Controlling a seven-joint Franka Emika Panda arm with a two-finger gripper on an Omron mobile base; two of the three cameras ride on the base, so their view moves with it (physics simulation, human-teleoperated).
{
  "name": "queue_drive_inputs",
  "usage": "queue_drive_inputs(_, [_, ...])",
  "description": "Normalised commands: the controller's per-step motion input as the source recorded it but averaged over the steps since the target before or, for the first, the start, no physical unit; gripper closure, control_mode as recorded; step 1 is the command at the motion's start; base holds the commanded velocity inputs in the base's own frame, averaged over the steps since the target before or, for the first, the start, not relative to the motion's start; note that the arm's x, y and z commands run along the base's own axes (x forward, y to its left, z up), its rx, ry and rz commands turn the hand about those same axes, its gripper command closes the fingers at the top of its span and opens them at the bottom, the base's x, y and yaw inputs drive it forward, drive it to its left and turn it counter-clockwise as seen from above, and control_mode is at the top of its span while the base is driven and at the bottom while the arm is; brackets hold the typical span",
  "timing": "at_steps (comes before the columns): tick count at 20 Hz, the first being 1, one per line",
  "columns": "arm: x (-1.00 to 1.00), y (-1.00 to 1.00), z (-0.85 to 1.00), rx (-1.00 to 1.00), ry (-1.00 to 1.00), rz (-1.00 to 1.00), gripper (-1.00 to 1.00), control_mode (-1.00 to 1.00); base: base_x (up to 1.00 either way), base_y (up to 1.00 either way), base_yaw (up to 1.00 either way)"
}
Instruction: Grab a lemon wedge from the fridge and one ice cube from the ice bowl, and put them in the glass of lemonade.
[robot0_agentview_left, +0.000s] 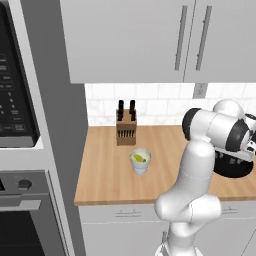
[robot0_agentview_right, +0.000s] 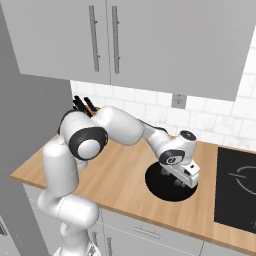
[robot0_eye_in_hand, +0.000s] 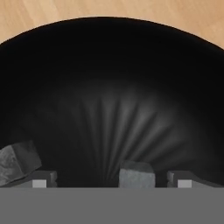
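The white arm (robot0_agentview_right: 117, 127) reaches from the lower left across the wooden counter (robot0_agentview_right: 120, 187) and bends down over a black bowl (robot0_agentview_right: 170, 189) that sits on the wood. The tool (robot0_agentview_right: 170, 179) hangs inside the bowl's rim, fingers spread wide and pointing down. A dark cooktop (robot0_agentview_right: 236, 187) lies to the right of the bowl. Behind the arm's shoulder, black knife handles (robot0_agentview_right: 81, 106) poke up. Grey upper cabinets (robot0_agentview_right: 150, 40) with bar handles hang above a white tiled wall bearing an outlet (robot0_agentview_right: 178, 100).

Even, soft rendered light, slightly blurry throughout; the black bowl's (robot0_eye_in_hand: 113, 87) interior is dim with faint streaked sheen.
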Motion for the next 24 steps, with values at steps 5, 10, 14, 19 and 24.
queue_drive_inputs(5, [0.0,0.0,0.0,0.0,0.0,0.0,-1.0,-1.0,0.0,0.0,0.0])
queue_drive_inputs(10, [0.0,0.05,-0.07,0.0,0.01,0.0,-1.0,-1.0,0.0,0.0,0.0])
queue_drive_inputs(14, [0.0,0.0,-0.06,0.0,0.0,0.0,-1.0,-1.0,0.0,0.0,0.0])
queue_drive_inputs(19, [0.0,0.0,-0.11,0.0,0.0,0.0,-1.0,-1.0,0.0,0.0,0.0])
queue_drive_inputs(24, [0.0,0.0,-0.23,0.0,0.0,0.0,-1.0,-1.0,0.0,0.0,0.0])
